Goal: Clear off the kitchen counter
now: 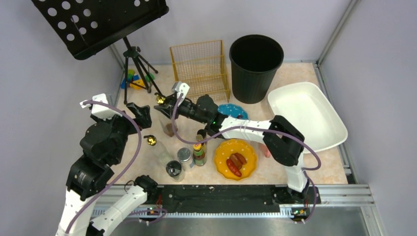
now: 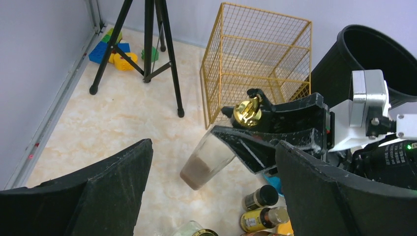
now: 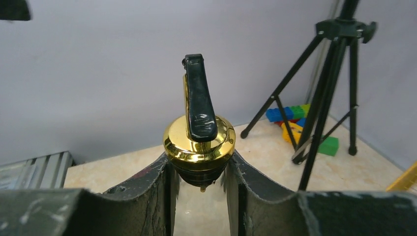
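Observation:
My right gripper (image 1: 166, 104) is shut on the neck of a clear glass bottle (image 1: 167, 123), just under its gold pourer cap (image 3: 199, 142). The bottle (image 2: 204, 164) hangs tilted over the kitchen counter (image 2: 123, 123), with brown liquid in its base. In the right wrist view the gripper (image 3: 200, 167) has both fingers pressed to the neck below the cap. My left gripper (image 2: 214, 147) is open, hovering just left of the bottle with nothing between its fingers; the top view shows it (image 1: 142, 118) beside the bottle.
A second gold-capped bottle (image 1: 156, 147), spice jars (image 1: 184, 156) and sauce bottles (image 1: 199, 152) cluster near front. A yellow plate with sausages (image 1: 248, 169), blue plate (image 1: 231, 110), white tub (image 1: 307, 115), black bin (image 1: 255, 61), wire rack (image 1: 201, 66), tripod (image 1: 137, 64) and toy blocks (image 1: 135, 81) surround them.

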You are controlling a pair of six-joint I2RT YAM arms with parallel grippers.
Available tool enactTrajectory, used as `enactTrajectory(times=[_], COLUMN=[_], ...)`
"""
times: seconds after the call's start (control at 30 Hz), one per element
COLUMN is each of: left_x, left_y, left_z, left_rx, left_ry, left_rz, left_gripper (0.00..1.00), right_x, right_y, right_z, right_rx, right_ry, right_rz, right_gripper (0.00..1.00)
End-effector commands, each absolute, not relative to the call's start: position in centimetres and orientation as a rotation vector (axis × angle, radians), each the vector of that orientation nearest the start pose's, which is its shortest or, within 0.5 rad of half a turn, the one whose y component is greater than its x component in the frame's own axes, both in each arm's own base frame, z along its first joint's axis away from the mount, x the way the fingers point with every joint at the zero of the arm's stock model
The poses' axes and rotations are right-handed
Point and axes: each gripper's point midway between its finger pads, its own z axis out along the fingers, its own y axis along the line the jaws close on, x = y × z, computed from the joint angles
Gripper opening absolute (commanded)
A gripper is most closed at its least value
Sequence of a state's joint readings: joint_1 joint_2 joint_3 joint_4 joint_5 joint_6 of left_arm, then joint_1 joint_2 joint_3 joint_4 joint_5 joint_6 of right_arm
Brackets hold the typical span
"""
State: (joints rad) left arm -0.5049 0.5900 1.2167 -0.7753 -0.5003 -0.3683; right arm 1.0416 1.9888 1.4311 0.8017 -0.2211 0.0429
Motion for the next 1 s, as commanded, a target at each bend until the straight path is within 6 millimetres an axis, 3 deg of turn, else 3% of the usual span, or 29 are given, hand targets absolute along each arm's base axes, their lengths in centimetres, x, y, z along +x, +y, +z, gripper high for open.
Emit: enactTrajectory(times=[0.0, 0.13, 0.57, 0.8, 0.97], left_x=[19.8, 19.4, 19.9, 20.6, 21.0], left_y=[-2.3, -1.9, -2.1, -2.7, -3.2], left_z=[39.9, 40.3, 40.6, 39.4, 38.7], left_rx=[-0.286, -0.294, -0.281, -0.274, -0.264], left_ry=[1.599, 1.573, 1.56, 1.586, 1.596], left_rz=[-0.236, -0.238, -0.23, -0.234, -0.246], left_gripper=[0.99, 0.98, 0.98, 0.98, 0.98], right_x=[28.7, 30.8, 35.4, 40.2, 42.8], right_y=[50.2, 47.6, 42.5, 40.4, 39.4], right_z=[43.6, 47.0, 57.4, 60.4, 60.9], right_rx=[-0.59, -0.492, -0.324, -0.248, -0.192], right_ry=[0.856, 0.817, 0.71, 0.656, 0.602], right_rz=[1.046, 1.022, 0.902, 0.821, 0.747], right_gripper=[0.0, 0.0, 0.0, 0.0, 0.0])
